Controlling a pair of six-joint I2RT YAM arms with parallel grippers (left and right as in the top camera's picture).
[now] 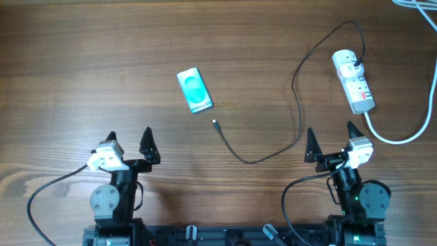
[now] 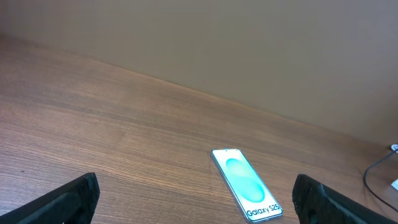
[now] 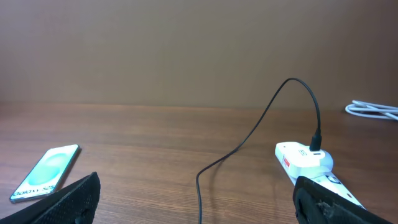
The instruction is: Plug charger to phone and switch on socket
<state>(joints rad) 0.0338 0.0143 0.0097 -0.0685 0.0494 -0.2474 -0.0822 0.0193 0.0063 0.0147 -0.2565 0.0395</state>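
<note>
The phone (image 1: 194,90) lies flat on the wooden table, cyan screen up, white text strip toward me; it also shows in the left wrist view (image 2: 247,193) and right wrist view (image 3: 45,172). The black charger cable (image 1: 298,75) runs from its adapter (image 1: 356,66) on the white socket strip (image 1: 354,80) down in a loop to a small plug tip (image 1: 215,124) lying just below the phone. The cable (image 3: 261,124) and socket (image 3: 305,160) show in the right wrist view. My left gripper (image 1: 130,140) and right gripper (image 1: 330,133) are open and empty, near the front edge.
A thick white cord (image 1: 410,137) curves from the socket along the right edge of the table. More white cord (image 1: 416,8) lies at the top right corner, also seen in the right wrist view (image 3: 372,111).
</note>
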